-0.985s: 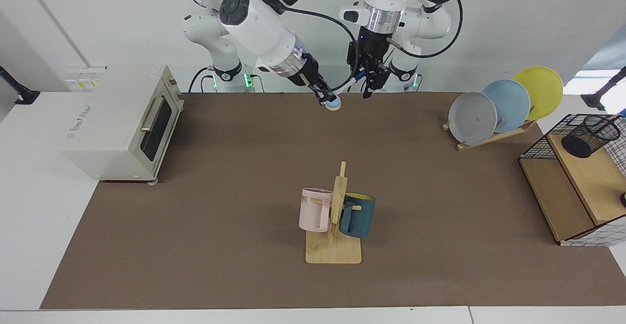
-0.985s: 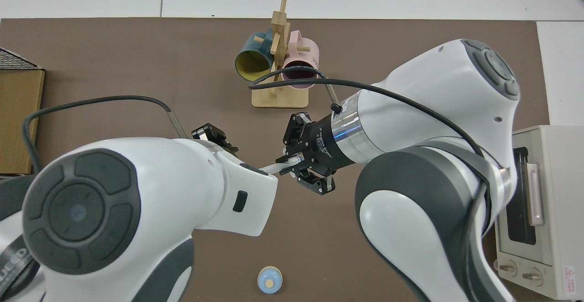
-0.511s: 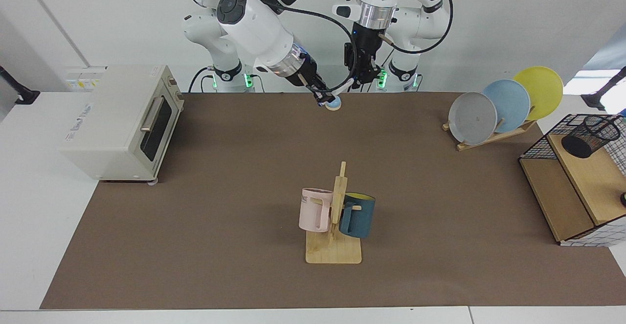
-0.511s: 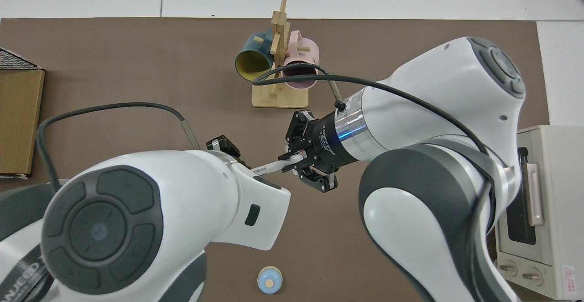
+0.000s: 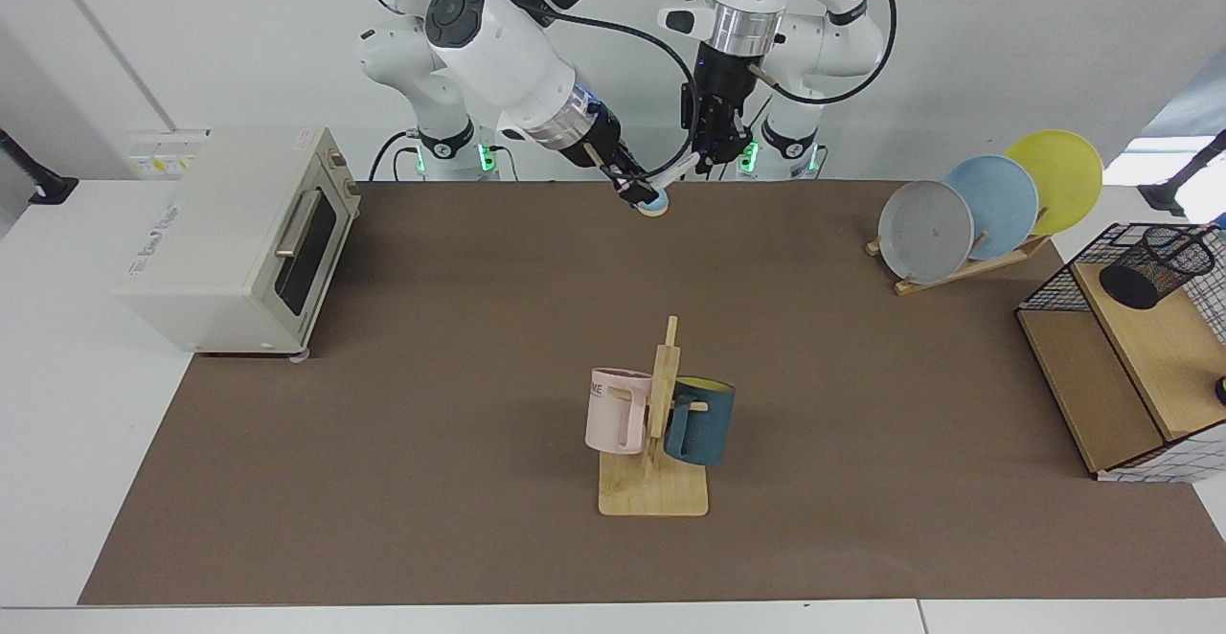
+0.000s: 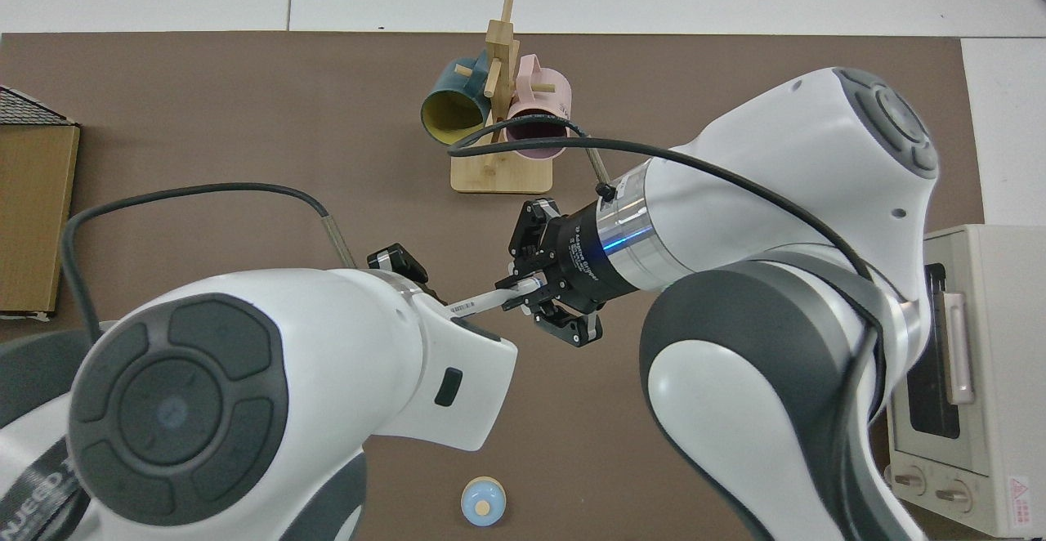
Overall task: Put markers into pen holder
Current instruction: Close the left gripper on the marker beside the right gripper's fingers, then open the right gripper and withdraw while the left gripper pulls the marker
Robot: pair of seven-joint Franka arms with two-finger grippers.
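One camera faces the robots from across the worktop (image 5: 383, 481); the other looks straight down, close above both arms. Both share the mug rack (image 5: 655, 490) (image 6: 500, 175).

Matt brown mat (image 5: 431, 404), glossy white plastic arms (image 6: 784, 165), black wire-mesh pen holder (image 5: 1149, 270).

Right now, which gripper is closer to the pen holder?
Left. The left gripper hangs at the back centre, on the pen holder's side of the marker; the right gripper is beside it, on the oven's side.

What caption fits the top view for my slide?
One white robot arm takes a slim white marker from the other above the brown table mat, near a wooden mug rack.
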